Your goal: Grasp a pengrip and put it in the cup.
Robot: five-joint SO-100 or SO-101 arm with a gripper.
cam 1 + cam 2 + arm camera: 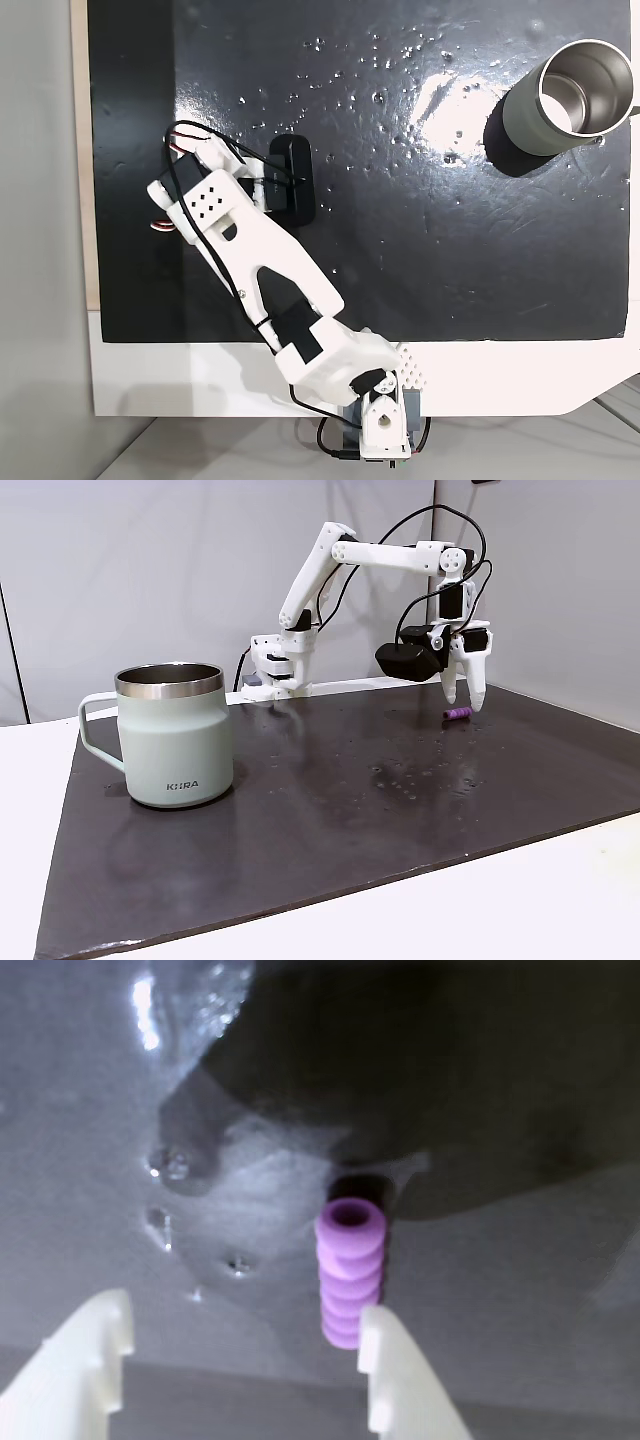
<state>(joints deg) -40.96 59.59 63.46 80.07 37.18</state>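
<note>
Wrist view: the two white fingertips [95, 1340] of the claw [240, 1345] stand spread wide and hold nothing. The ribbed purple pengrip [350, 1270] lies on the dark, wet tabletop [520, 1290], its near end just beside the right-hand fingertip, its open end facing away.

Side fixed view: the cup [175, 735] stands upright in the foreground at left, handle to the left. Far across the tabletop [360, 800], the claw [466, 698] points down just above the pengrip [457, 714].
</note>
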